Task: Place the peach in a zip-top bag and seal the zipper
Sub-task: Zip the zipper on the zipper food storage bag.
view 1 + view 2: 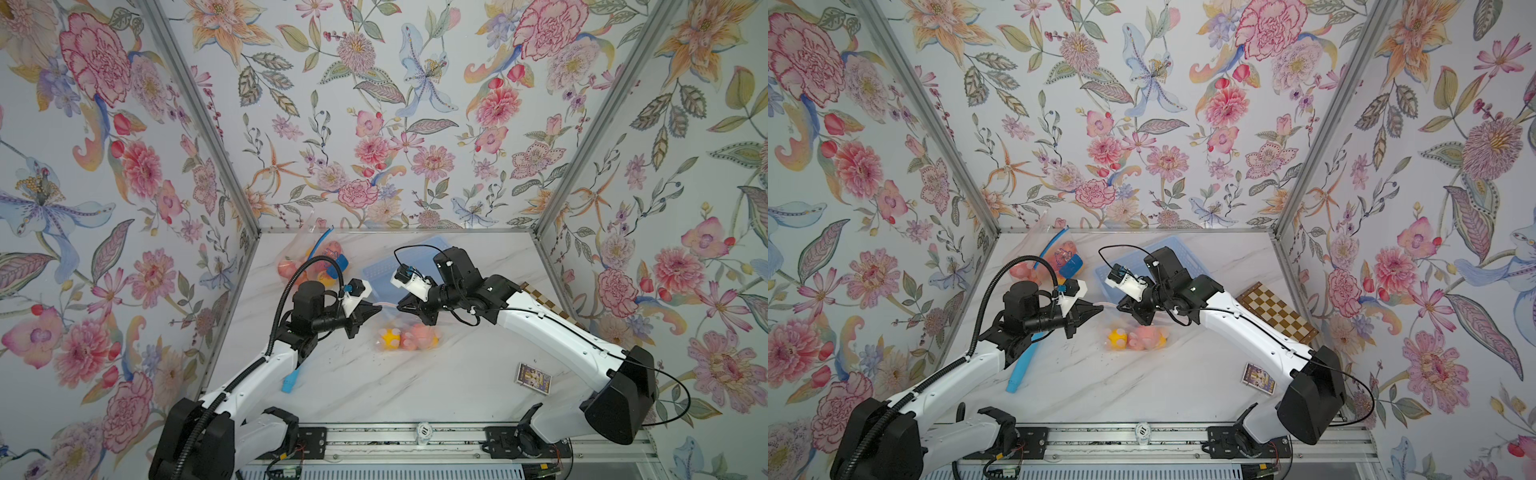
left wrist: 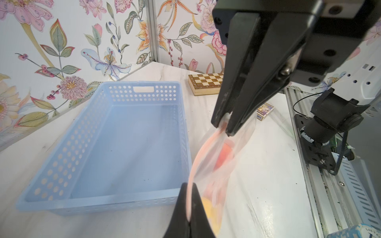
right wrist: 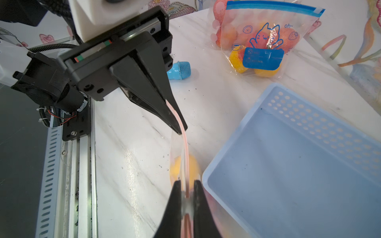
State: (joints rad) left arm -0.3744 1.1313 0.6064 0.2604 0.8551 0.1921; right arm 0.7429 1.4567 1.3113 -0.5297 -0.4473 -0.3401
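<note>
On table [image 1: 415,382]: two bags [image 1: 409,332] [image 1: 320,257], one basket [image 1: 376,272]

Robot lab booth: floral panels [image 1: 374,104], aluminium rail [image 1: 395,441].

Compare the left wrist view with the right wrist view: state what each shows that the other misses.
Only the left wrist view: the chessboard and the small card box. Only the right wrist view: a second, blue-zippered bag of fruit and a blue mesh-tipped object. Both: the blue basket, and the left claw and right claw shut on the pink zipper strip of the zip-top bag.
</note>
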